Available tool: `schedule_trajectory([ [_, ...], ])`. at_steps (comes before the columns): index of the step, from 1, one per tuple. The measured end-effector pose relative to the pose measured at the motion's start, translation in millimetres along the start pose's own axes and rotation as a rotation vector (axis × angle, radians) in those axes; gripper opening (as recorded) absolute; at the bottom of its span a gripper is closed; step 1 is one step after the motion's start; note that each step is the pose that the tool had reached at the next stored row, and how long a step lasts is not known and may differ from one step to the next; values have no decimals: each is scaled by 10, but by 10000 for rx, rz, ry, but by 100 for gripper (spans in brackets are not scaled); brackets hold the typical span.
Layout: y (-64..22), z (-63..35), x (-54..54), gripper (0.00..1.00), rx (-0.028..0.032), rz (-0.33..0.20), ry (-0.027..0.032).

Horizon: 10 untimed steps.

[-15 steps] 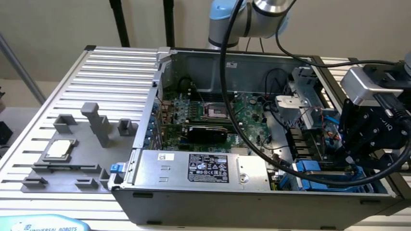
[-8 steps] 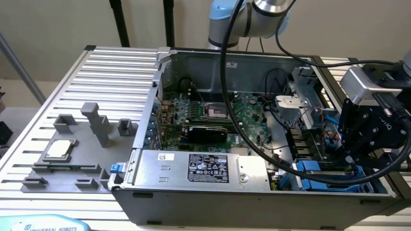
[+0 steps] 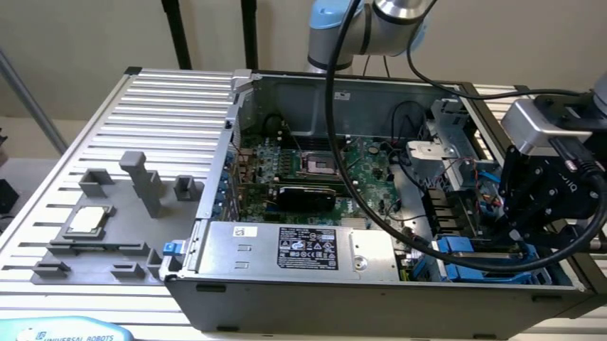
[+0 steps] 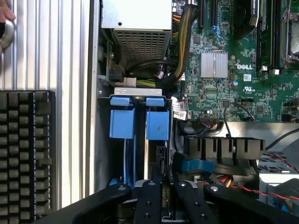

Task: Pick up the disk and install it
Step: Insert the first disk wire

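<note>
Fingers (image 4: 148,200): black jointed metal, clamped on the disk (image 4: 157,125). The disk is seen edge-on, a thin grey slab ending in a blue plastic tab at the far end from the fingers. It stands in the drive bay of the open grey steel case (image 3: 284,298).

Just beside the disk is a second blue carrier (image 4: 122,116), so 2 blue tabs.

Beyond the tabs are 1 silver box (image 4: 135,14) with a perforated grille and a sleeved cable bundle (image 4: 184,42).

Near the fingers are red wires, and farther off is the green circuit board (image 4: 233,70).

1 black keyboard (image 4: 23,154) lies on the ribbed aluminium bench (image 4: 60,46).
</note>
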State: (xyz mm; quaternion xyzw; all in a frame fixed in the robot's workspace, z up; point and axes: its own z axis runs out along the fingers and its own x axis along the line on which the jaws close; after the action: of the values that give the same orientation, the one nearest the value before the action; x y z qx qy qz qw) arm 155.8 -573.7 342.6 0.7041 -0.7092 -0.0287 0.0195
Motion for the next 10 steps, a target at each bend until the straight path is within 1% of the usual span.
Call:
schedule_trajectory([
  [10,-7,15,-2,16,1,87,5],
])
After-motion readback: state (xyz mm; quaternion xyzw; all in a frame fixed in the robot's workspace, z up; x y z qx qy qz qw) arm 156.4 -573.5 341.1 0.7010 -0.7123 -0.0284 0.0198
